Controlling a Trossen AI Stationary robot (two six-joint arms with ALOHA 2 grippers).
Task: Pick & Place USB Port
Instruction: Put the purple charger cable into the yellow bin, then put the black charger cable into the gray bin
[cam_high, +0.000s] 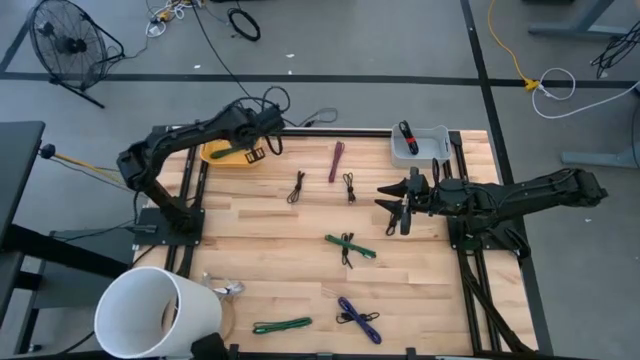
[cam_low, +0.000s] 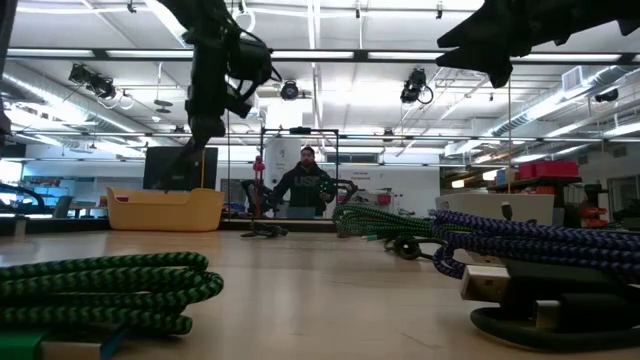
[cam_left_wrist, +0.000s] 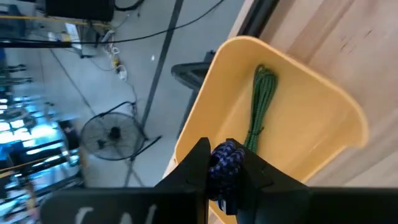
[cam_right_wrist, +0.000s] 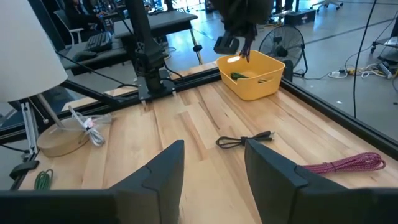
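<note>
My left gripper hangs over the yellow bin at the table's far left and is shut on a bundled blue-purple cable. A green cable lies on the bin's floor. My right gripper is open and hovers above the table's right half, touching nothing. Below and ahead of it on the wood lie a black cable and a pink cable. The right wrist view also shows the left gripper above the yellow bin. My left gripper pinches the blue-purple cable bundle between its two fingers, coming from above with the fingers pointing down. The bundle is lifted clear and sits over the yellow bin's inside; which part of the cable is held is hidden by the fingers.
Other cables lie on the table: two black ones, a maroon one, a green-black one, a green one, a purple one. A grey bin holds a red-black cable. A white lamp shade stands near left. A person is behind the table.
</note>
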